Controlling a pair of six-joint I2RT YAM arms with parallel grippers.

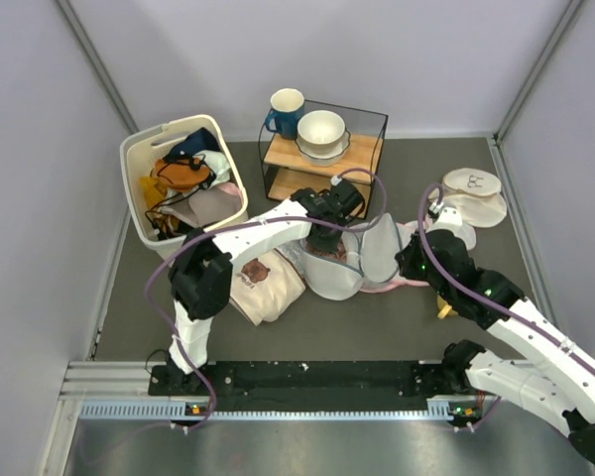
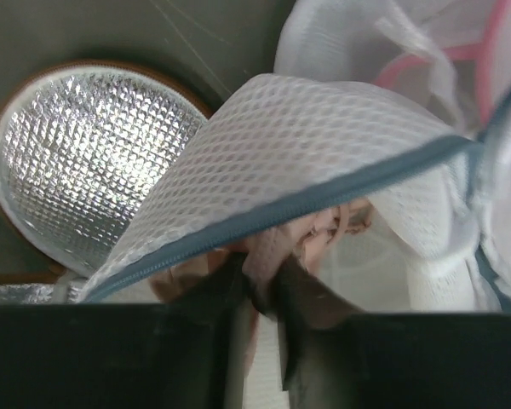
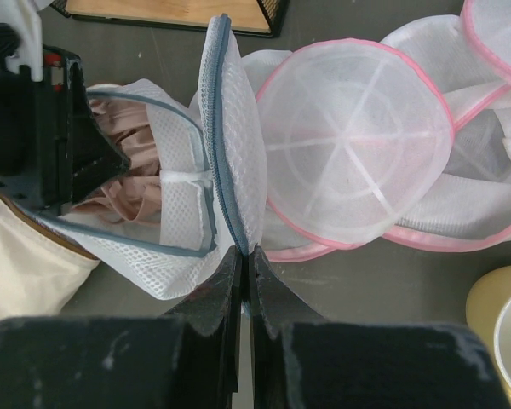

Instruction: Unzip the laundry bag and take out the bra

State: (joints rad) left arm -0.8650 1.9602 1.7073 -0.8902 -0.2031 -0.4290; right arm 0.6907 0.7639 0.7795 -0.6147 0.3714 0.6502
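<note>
The bra (image 3: 128, 145) lies in the unzipped laundry bag (image 3: 238, 128), in front of the wooden rack (image 1: 297, 159). Narrow, the left claw (image 2: 264, 285) pinches its pink fold; the right claw (image 3: 245, 256) clamps the bag's flap. A shallow pinch may slip, or catch mesh

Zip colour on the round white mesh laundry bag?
Grey-blue zip, clearest in right wrist view.
</note>
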